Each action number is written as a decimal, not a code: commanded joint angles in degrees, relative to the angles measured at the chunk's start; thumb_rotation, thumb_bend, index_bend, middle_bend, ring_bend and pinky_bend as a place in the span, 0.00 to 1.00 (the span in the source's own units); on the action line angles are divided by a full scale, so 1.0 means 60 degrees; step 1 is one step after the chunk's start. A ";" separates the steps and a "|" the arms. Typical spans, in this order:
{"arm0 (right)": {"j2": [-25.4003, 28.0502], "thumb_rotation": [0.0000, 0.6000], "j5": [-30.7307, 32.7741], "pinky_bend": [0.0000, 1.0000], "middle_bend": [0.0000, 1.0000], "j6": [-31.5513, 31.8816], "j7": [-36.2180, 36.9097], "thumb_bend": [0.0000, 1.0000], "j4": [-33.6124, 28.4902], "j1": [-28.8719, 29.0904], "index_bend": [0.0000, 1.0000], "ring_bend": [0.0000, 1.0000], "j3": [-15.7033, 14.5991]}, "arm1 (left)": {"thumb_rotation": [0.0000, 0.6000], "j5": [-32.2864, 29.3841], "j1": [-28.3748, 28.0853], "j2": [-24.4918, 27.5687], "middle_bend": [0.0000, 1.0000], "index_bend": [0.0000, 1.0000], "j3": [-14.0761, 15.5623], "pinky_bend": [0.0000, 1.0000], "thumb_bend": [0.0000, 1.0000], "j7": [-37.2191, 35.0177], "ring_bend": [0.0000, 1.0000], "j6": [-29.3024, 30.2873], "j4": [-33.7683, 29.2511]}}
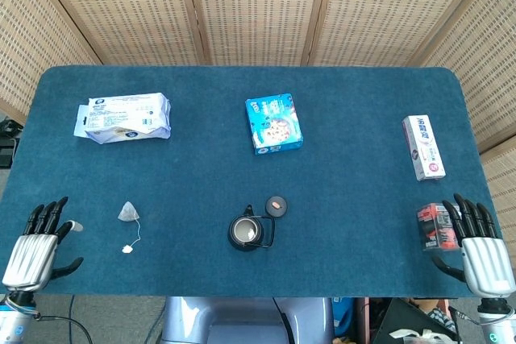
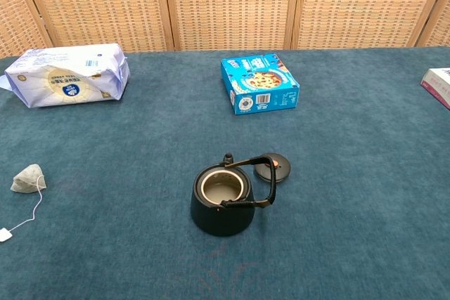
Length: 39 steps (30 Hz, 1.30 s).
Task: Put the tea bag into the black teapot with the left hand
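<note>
- Blue carpeted surface [image 1: 363, 118] carries everything.
- White wipes pack [image 1: 123, 118] lies far left; blue box [image 1: 274, 123] far centre; white-pink box [image 1: 424, 147] right.
- Left robot hand [image 1: 36, 239] at the near left edge, fingers spread, holding nothing.
- Right robot hand [image 1: 480, 246] at the near right edge, fingers spread, just beside a red-black can [image 1: 431, 226].
- Black teapot [image 2: 222, 200] stands near centre, open, its lid [image 2: 273, 168] beside it.
- Tea bag [image 2: 28, 178] lies near left, between the left robot hand and the teapot.
</note>
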 commanded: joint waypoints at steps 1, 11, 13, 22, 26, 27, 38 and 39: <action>-0.0002 1.00 -0.0002 0.00 0.00 0.0020 0.0003 0.00 0.0004 -0.0015 0.00 0.00 -0.0005 | 1.00 -0.0017 -0.0025 -0.0102 0.00 0.42 0.0047 0.00 0.20 0.0034 0.00 -0.0089 0.0077; -0.0007 1.00 0.0030 0.00 0.00 0.0103 0.0087 0.00 0.0045 -0.0116 0.00 0.00 -0.0034 | 1.00 -0.0093 -0.0134 -0.0976 0.00 0.48 0.0245 0.00 0.20 0.0114 0.00 -0.0618 0.0770; -0.0007 1.00 0.0040 0.00 0.00 0.0112 0.0108 0.00 0.0057 -0.0135 0.00 0.00 -0.0041 | 1.00 -0.0109 -0.0138 -0.1179 0.00 0.49 0.0257 0.00 0.20 0.0113 0.00 -0.0663 0.0966; 0.0010 1.00 0.0114 0.00 0.00 0.0187 0.0150 0.00 0.0088 -0.0241 0.00 0.00 -0.0043 | 1.00 -0.0417 -0.0292 -0.2024 0.01 0.50 0.0070 0.00 0.24 0.0078 0.00 -0.0977 0.1837; 0.0023 1.00 0.0162 0.00 0.00 0.0206 0.0144 0.00 0.0081 -0.0296 0.00 0.00 -0.0051 | 1.00 -0.0626 -0.0402 -0.2226 0.01 0.51 -0.0038 0.00 0.31 0.0064 0.00 -0.1187 0.2033; 0.0028 1.00 0.0176 0.00 0.00 0.0202 0.0133 0.00 0.0075 -0.0306 0.00 0.00 -0.0050 | 1.00 -0.0691 -0.0442 -0.2269 0.01 0.51 -0.0062 0.00 0.31 0.0061 0.00 -0.1270 0.2056; 0.0083 1.00 0.0307 0.00 0.00 0.0203 0.0074 0.00 0.0000 -0.0397 0.00 0.00 -0.0028 | 1.00 -0.0943 -0.0745 -0.2579 0.01 0.52 -0.0132 0.00 0.32 0.0195 0.00 -0.1750 0.2263; 0.0083 1.00 0.0315 0.00 0.00 0.0194 0.0069 0.00 -0.0005 -0.0398 0.00 0.00 -0.0026 | 1.00 -0.0961 -0.0770 -0.2614 0.01 0.52 -0.0134 0.00 0.32 0.0210 0.00 -0.1788 0.2284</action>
